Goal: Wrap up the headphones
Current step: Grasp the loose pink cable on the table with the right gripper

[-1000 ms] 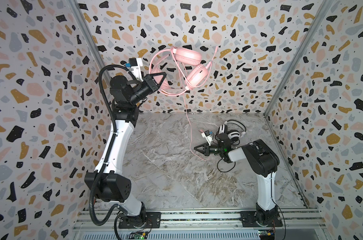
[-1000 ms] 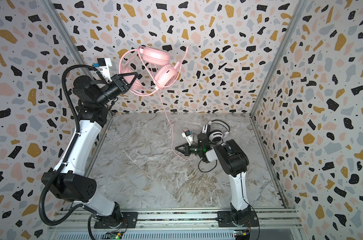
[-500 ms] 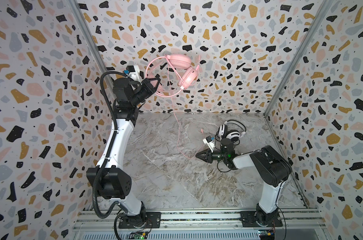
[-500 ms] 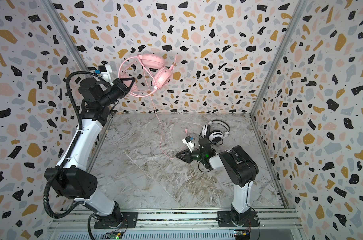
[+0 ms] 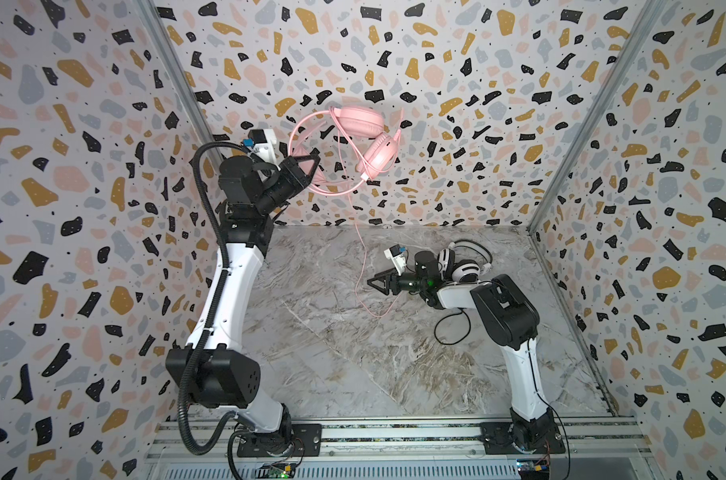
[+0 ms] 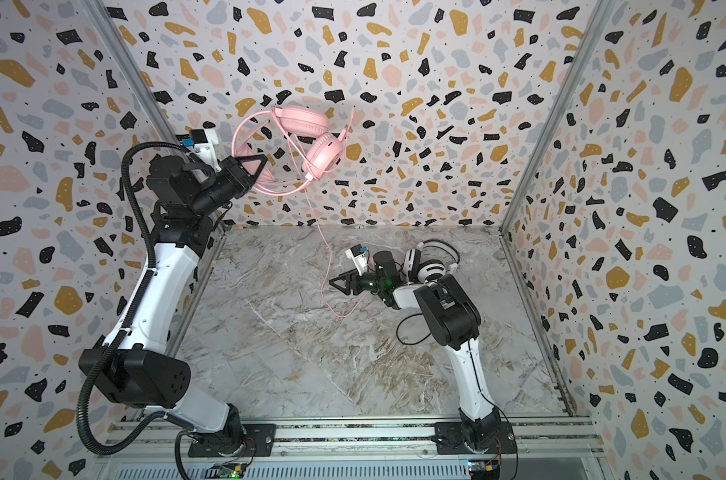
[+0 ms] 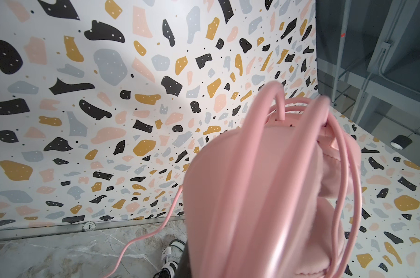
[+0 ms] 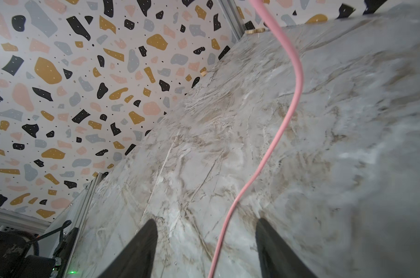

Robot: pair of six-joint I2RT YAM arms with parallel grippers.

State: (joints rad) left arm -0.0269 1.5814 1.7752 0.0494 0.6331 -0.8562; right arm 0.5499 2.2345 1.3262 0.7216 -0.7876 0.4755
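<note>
**A:** Where's the all-pink padded over-ear headset (image 5: 363, 137)?

**B:** Up in the air by the back wall. The left gripper (image 5: 311, 170) holds it by the headband, fingers closed tight on it.

**A:** Any wrapping done?

**B:** Some, I'd say. The left wrist view shows a few strands of the thin pink cord (image 8: 298, 79) lying across an ear cup. But a long tail drops from the headset to the grey marbled desk (image 5: 332, 365) and curls there.

**A:** And the right gripper (image 5: 373, 283)?

**B:** It's low over the desk with its fingers (image 8: 141, 245) spread apart, holding nothing. The pink tail runs between them, apparently untouched.

**A:** The other set?

**B:** The white headset with black stripes and pads (image 5: 463, 266) lies on the desk behind the right arm. Its thin black cord (image 5: 446, 332) sits in a loose loop, not wrapped at all.

**A:** So how far along?

**B:** Partway through the first, by my reckoning. The tail needs catching and winding on, and then there's the whole second headset.
</note>
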